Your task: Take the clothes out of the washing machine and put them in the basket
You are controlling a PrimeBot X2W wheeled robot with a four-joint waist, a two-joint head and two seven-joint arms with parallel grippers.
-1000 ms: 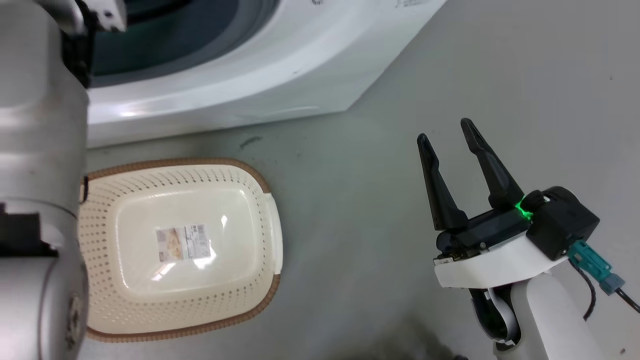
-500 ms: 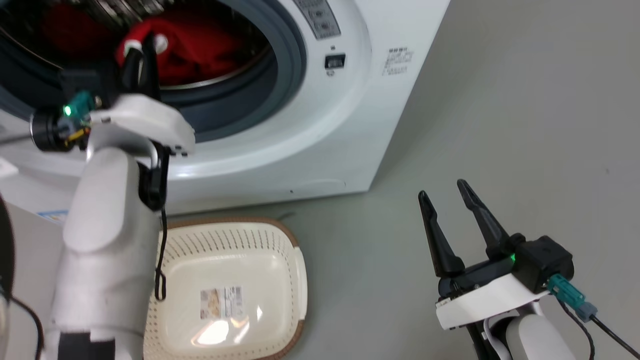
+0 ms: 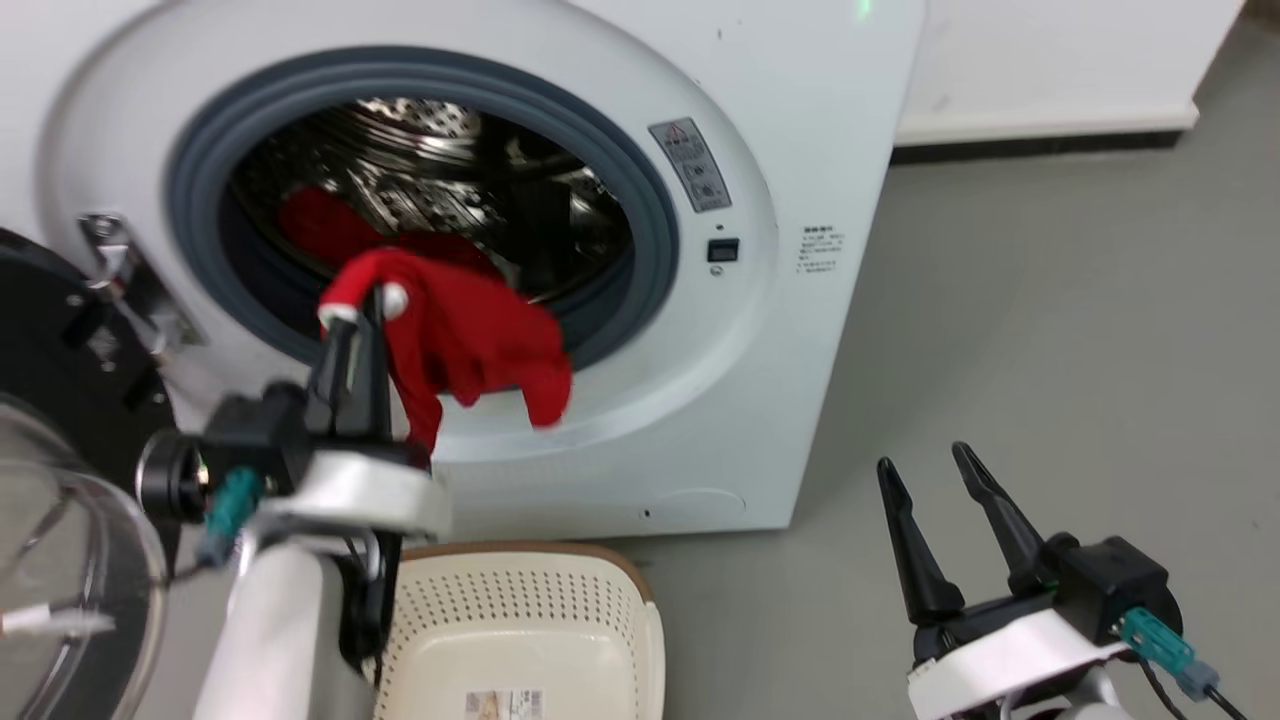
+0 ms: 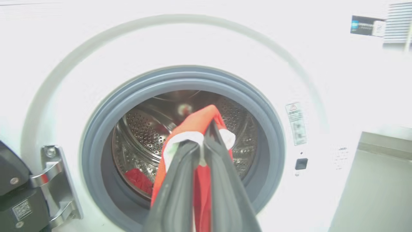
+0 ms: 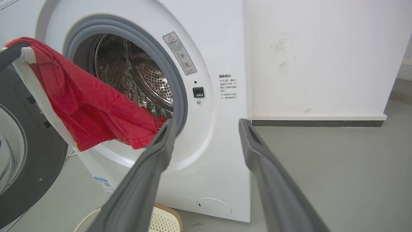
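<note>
The white washing machine (image 3: 810, 150) stands open, its grey rim (image 4: 180, 75) around the steel drum. My left gripper (image 3: 362, 300) is shut on the white trim of a red garment (image 3: 470, 345), which hangs in front of the port's lower edge. In the left wrist view the left gripper (image 4: 203, 143) pinches that garment (image 4: 197, 124). More red clothes (image 3: 320, 225) lie inside the drum (image 4: 139, 180). The cream basket (image 3: 600, 610) sits on the floor below the port. My right gripper (image 3: 923, 460) is open and holds nothing, off to the right above the floor, and shows as such (image 5: 207, 124) in its own wrist view, beside the hanging garment (image 5: 96, 109).
The black-framed door (image 3: 50, 340) hangs open at the left, its clear bulge (image 3: 70, 590) close to my left arm. Grey floor (image 3: 1050, 350) spreads to the right of the machine. A white wall (image 5: 322, 58) with a dark skirting runs behind.
The head camera has tilted up, bringing the whole port into view. My left gripper has drawn the red garment out of the drum to hang before the port. The right gripper stays open.
</note>
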